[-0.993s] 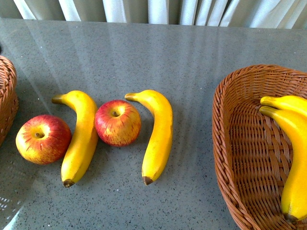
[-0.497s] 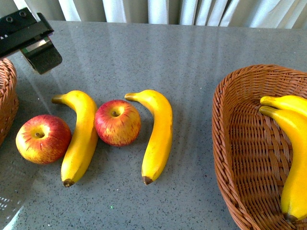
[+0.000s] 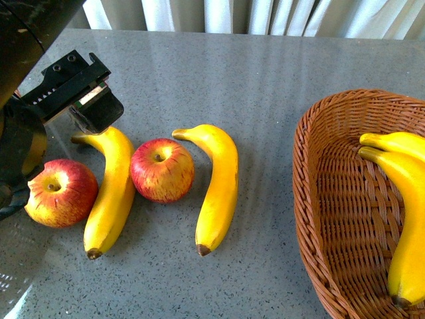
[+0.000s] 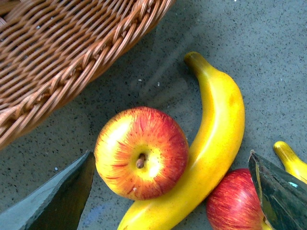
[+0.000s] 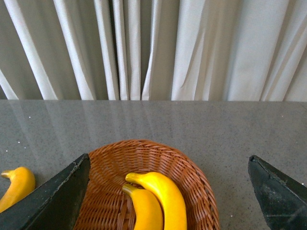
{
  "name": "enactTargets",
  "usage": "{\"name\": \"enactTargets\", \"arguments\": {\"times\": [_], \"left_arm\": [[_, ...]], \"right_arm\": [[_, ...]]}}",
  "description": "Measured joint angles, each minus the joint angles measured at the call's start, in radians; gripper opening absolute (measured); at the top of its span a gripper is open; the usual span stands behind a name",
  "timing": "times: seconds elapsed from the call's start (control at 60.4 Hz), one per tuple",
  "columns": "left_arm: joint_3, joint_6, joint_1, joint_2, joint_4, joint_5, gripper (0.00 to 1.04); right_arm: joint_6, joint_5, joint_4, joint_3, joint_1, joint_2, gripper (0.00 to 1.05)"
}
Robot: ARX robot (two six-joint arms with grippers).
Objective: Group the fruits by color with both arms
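Hovering with fingers spread empty, the dark left gripper (image 3: 93, 100) and right gripper (image 5: 168, 158) leave two round red-yellow apples (image 3: 60, 193) (image 3: 163, 170) and two curved yellow bananas (image 3: 111, 189) (image 3: 218, 186) unsorted on the grey desk (image 3: 265, 66), two more bananas (image 3: 408, 219) already lying in the right woven brown basket (image 3: 332, 219).

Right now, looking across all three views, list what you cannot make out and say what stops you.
Left basket: cut off by the left wrist view's edge, so its contents cannot be told; the left arm covers it in the front view.
Right basket: cut by the front view's edge; the bananas in it run out of frame.
Leftmost apple: partly behind the left arm in the front view.
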Motion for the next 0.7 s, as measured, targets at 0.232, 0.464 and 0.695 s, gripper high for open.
{"name": "enactTargets", "arguments": {"times": [0.232,0.464,0.695], "left_arm": [[0.006,-0.047,0.010,0.029,-0.025,0.016,0.96],[0.010,-0.060,0.032,0.052,-0.020,0.038,0.96],[0.011,-0.066,0.043,0.078,-0.007,0.048,0.96]], "right_arm": [[0.000,0.000,0.000,0.000,0.000,0.000,0.96],[0.000,0.000,0.000,0.000,0.000,0.000,0.96],[0.000,0.000,0.000,0.000,0.000,0.000,0.96]]}}
